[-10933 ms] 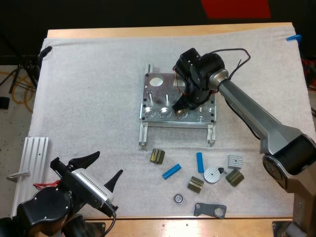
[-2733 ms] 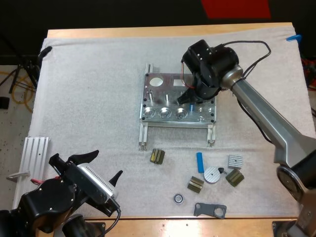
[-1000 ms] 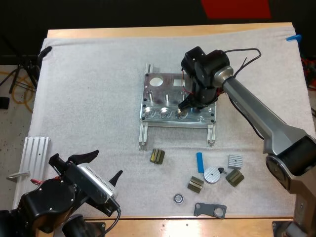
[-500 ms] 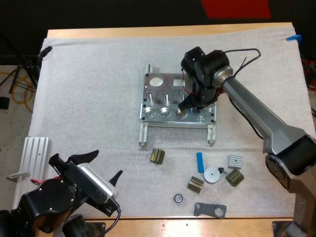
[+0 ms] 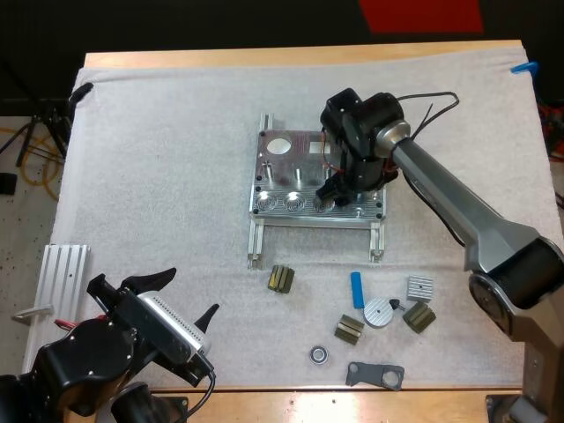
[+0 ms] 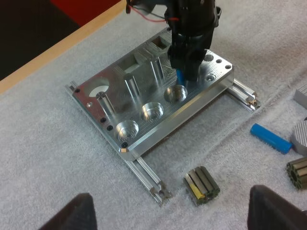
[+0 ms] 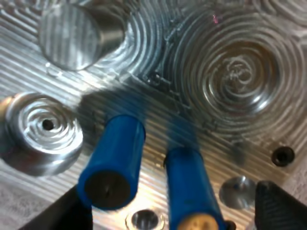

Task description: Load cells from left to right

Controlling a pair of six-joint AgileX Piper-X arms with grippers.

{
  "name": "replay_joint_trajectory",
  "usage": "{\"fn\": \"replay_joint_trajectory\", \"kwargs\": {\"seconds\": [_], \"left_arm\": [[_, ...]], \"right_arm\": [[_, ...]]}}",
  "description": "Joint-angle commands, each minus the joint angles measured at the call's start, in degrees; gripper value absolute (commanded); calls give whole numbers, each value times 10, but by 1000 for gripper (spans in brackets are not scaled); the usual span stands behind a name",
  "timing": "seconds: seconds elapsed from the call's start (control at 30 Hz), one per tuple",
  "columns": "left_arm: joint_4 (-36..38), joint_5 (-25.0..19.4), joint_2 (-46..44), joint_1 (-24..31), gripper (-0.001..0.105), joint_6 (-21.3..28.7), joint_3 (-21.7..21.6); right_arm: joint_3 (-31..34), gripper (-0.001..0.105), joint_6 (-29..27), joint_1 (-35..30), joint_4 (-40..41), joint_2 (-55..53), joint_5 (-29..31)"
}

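Dark-ended blue cylinder stands on grooved fixture

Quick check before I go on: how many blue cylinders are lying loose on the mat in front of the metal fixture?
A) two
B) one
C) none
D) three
B: a single blue cylinder lies loose on the mat, right beside the round silver disc, on the near side of the metal fixture.
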Motion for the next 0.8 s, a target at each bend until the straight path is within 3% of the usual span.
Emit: {"fn": "replay_joint_trajectory", "kwargs": {"seconds": [0.0, 0.33, 0.63, 0.77], "left_arm": [[-1, -12, 0, 0, 65, -7, -1], [-10, -11, 2, 0, 65, 34, -1], [-98, -11, 21, 0, 65, 99, -1], [-131, -11, 47, 0, 65, 101, -1]], "right_arm": [[0, 68, -7, 0, 1, -22, -2], [0, 68, -7, 0, 2, -149, -2], [0, 68, -6, 0, -1, -283, -2], [7, 68, 1, 0, 0, -337, -2]]}}
